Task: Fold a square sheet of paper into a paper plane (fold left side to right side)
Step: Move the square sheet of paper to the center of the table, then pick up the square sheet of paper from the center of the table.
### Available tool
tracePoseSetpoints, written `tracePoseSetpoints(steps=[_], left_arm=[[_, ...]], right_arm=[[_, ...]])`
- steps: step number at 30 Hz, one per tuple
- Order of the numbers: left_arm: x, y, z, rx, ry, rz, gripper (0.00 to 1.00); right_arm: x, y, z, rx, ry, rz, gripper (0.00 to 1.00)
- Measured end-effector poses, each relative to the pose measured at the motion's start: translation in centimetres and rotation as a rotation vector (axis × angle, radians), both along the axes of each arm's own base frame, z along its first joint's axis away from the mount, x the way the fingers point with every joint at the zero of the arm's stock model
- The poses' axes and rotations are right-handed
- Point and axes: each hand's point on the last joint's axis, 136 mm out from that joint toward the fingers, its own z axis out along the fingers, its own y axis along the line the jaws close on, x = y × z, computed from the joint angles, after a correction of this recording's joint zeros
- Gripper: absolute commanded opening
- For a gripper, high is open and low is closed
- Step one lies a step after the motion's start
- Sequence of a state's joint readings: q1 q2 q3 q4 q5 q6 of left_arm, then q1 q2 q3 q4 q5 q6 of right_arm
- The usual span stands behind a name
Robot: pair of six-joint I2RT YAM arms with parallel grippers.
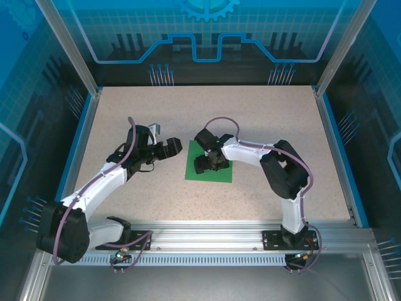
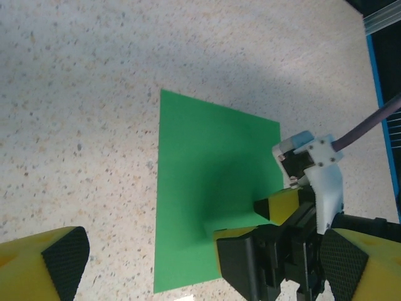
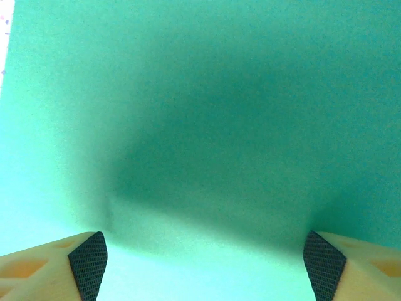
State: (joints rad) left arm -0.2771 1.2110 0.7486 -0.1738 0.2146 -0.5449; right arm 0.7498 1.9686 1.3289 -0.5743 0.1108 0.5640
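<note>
From above, a speckled beige tabletop (image 1: pixel 263 119) edged with blue strips sits inside an aluminium frame (image 1: pixel 69 47) walled by blue printed panels (image 1: pixel 282 25). The square sheet of paper (image 1: pixel 220 174) lies flat near the middle, bright green. The right pincer (image 1: pixel 208 164) stands over it and the left pincer (image 1: pixel 174 149) is just off its left edge. In the left wrist view the sheet looks smooth with crisp corners. The left pincer's yellow fingers (image 2: pixel 50 263) are spread wide and empty, and the right pincer's tips are down at the paper. In the right wrist view the paper lies shadowed beneath black-padded fingers (image 3: pixel 88 263) held wide apart, gripping nothing.
</note>
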Motion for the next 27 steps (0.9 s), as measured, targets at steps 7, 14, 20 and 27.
tracePoseSetpoints(steps=[7,14,20,27], left_arm=[[0.4,-1.8,-1.9,-0.061,0.127,-0.051,0.94],[0.0,-5.0,-4.7,-0.152,0.28,-0.156,0.81],[-0.5,-7.7,-6.4,-0.175,0.364,-0.24,0.75],[-0.8,-9.1,-8.6,-0.163,0.438,-0.271,0.68]], right_arm=[[2.3,-1.9,3.9,0.058,-0.077,-0.009,0.92],[5.7,-6.0,4.5,0.052,-0.11,-0.074,0.99],[7.7,-6.6,2.9,0.041,-0.085,-0.078,1.0],[8.2,-6.5,0.9,0.021,-0.05,-0.071,1.0]])
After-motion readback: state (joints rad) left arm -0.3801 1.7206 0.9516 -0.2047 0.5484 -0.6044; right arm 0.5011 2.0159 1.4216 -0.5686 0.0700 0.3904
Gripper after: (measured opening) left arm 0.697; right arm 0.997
